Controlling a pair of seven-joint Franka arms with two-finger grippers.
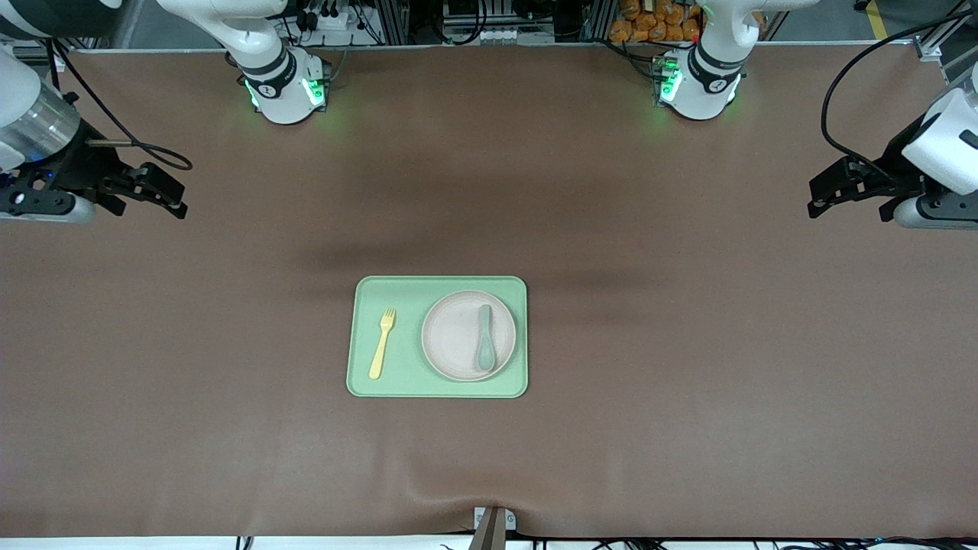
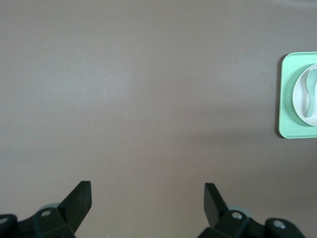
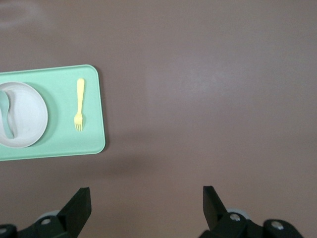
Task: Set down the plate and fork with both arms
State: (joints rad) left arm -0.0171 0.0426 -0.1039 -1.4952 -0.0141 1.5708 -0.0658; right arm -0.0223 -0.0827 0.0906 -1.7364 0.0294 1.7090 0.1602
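The round beige-pink plate [image 1: 458,336] lies on the light-green tray [image 1: 437,386] in the middle of the table, at the tray's end toward the left arm. A grey-green spoon [image 1: 485,347] lies in the plate. The pale-yellow fork [image 1: 382,343] lies on the tray beside the plate, toward the right arm's end. The plate [image 3: 27,116] and fork [image 3: 79,104] show in the right wrist view; part of the plate [image 2: 303,104] shows in the left wrist view. My left gripper [image 1: 816,200] [image 2: 147,202] is open and empty over bare table at its end. My right gripper [image 1: 176,200] [image 3: 146,203] is open and empty at the other end.
The brown mat [image 1: 688,344] covers the whole table. The two arm bases [image 1: 284,90] [image 1: 697,85] stand lit green at the table's edge farthest from the front camera. A small metal fitting [image 1: 493,523] sits at the nearest edge.
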